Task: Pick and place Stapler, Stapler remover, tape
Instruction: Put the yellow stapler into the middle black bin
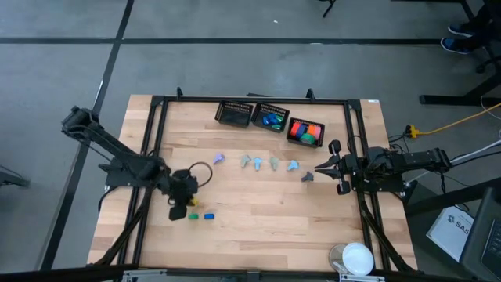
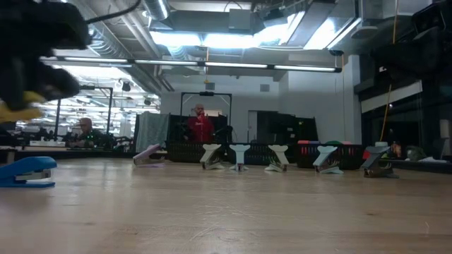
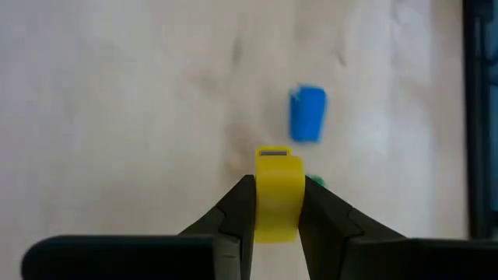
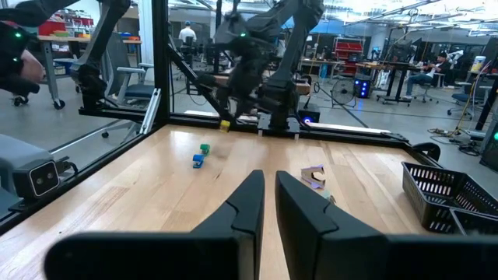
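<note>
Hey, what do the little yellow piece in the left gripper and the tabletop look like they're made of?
Yellow piece: probably moulded plastic, a solid, even colour with a smooth matte face, pinched in the left gripper. Tabletop: likely wood, pale with a faint grain and board seams.

Both arms are dark, jointed and black-cabled, each ending in two tapered black fingers [image 3: 233,214], flanking the wooden table [image 1: 258,204].
</note>
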`<move>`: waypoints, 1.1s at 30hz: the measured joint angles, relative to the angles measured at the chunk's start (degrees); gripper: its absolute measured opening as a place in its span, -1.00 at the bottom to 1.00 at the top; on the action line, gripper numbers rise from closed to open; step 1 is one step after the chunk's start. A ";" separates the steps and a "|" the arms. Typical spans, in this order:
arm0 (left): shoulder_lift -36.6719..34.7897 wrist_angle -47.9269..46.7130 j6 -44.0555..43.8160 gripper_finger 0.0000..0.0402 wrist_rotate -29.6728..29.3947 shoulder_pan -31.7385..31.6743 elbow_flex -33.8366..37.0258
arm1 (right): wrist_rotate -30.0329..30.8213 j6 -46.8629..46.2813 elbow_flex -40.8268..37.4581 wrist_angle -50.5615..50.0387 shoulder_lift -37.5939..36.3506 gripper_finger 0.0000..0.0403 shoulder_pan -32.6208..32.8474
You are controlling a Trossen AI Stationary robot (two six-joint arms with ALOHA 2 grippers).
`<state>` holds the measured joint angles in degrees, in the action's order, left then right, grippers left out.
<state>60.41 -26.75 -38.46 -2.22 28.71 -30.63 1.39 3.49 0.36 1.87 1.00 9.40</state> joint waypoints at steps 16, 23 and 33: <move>5.54 12.15 35.47 -0.64 -0.28 -24.14 -4.51 | 0.00 0.00 0.00 0.00 0.02 -0.80 -0.01; 14.95 15.93 45.99 -0.64 -1.92 -31.76 -12.63 | 0.00 0.01 0.00 0.00 0.02 -0.80 -0.01; 29.27 19.09 50.41 -0.64 -7.51 -38.95 -27.23 | 0.00 0.02 0.00 -0.01 0.02 -0.80 -0.02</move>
<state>89.68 -7.66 11.95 -9.73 -10.24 -57.86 1.39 3.51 0.36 1.86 1.02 9.39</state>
